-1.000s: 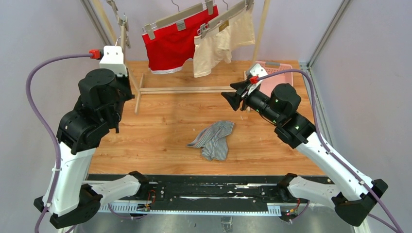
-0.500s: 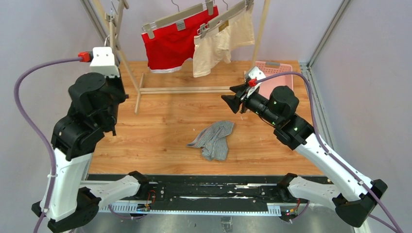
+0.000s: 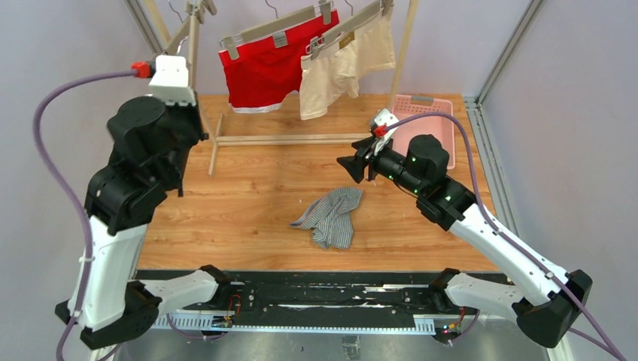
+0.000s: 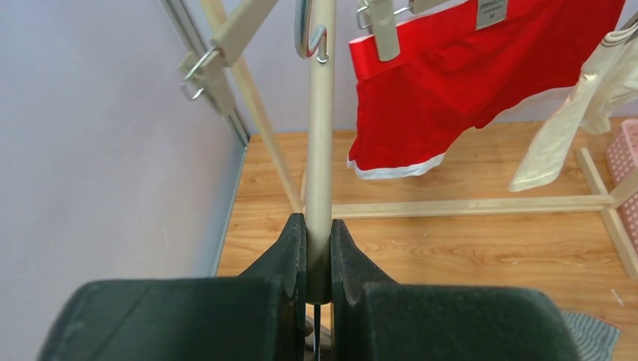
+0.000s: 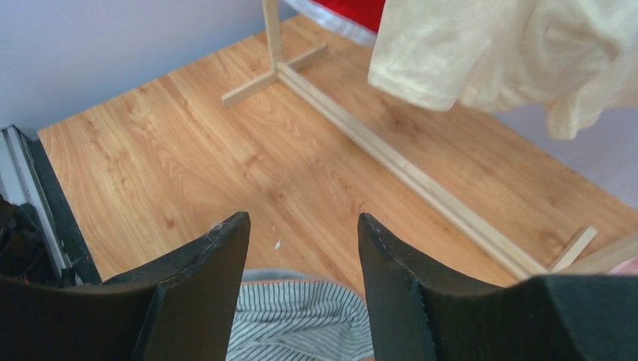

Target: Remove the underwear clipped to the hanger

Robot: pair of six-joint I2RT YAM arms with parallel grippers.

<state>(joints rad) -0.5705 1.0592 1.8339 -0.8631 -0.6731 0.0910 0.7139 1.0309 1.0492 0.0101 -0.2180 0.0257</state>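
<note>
The grey striped underwear (image 3: 331, 216) lies crumpled on the table, off any hanger; it also shows in the right wrist view (image 5: 301, 323). The red underwear (image 3: 267, 69) and the cream underwear (image 3: 342, 69) hang clipped to wooden hangers on the rack; both show in the left wrist view, red (image 4: 451, 83) and cream (image 4: 572, 120). My left gripper (image 4: 318, 222) is shut on the end of a round wooden stick with a metal hook, held up at the far left (image 3: 193, 37). My right gripper (image 5: 301, 218) is open and empty, above and behind the striped underwear (image 3: 350, 167).
The wooden rack's base bar (image 3: 286, 139) crosses the far table, with slanted uprights (image 3: 406, 45) at each end. A pink basket (image 3: 427, 124) stands at the far right behind my right arm. Metal frame posts (image 3: 508, 53) flank the table.
My left arm has swung the wooden stick up and slightly right after a dip to the left. My right gripper has moved a little left and lower, still open.
</note>
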